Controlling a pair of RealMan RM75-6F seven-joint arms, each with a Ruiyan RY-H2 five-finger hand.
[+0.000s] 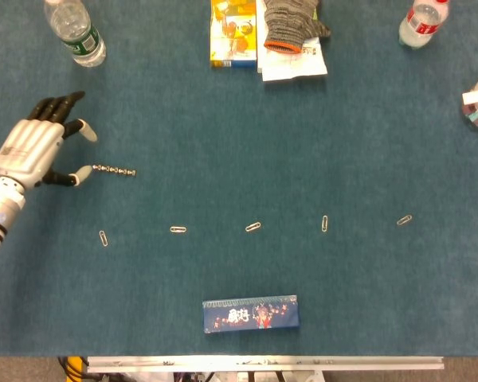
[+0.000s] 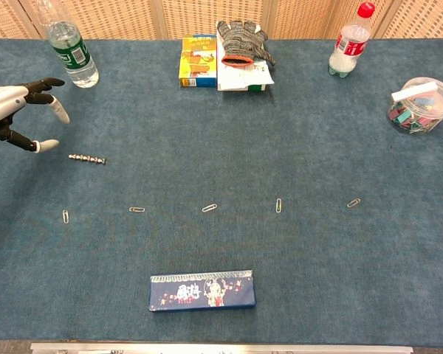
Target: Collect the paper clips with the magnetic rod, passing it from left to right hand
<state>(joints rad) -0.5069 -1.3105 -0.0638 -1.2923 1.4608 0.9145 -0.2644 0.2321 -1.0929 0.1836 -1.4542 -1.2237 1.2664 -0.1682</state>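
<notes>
The magnetic rod (image 1: 115, 169) (image 2: 87, 158), a short beaded metal stick, lies flat on the blue cloth at the left. My left hand (image 1: 33, 146) (image 2: 15, 110) hovers just left of it, fingers spread and empty, thumb tip close to the rod's left end. Several paper clips lie in a row across the cloth: one at the left (image 1: 103, 238) (image 2: 66, 216), then (image 1: 178, 229) (image 2: 136, 209), (image 1: 253, 227) (image 2: 210, 208), (image 1: 325, 224) (image 2: 278, 206) and one at the right (image 1: 404, 220) (image 2: 353, 203). My right hand shows in neither view.
A dark blue box (image 1: 250, 313) (image 2: 202, 290) lies near the front edge. Two water bottles (image 1: 75, 32) (image 1: 422, 21), a yellow carton (image 1: 233, 32) and a knit glove (image 1: 293, 22) stand along the back. A clear tub of clips (image 2: 422, 105) sits far right.
</notes>
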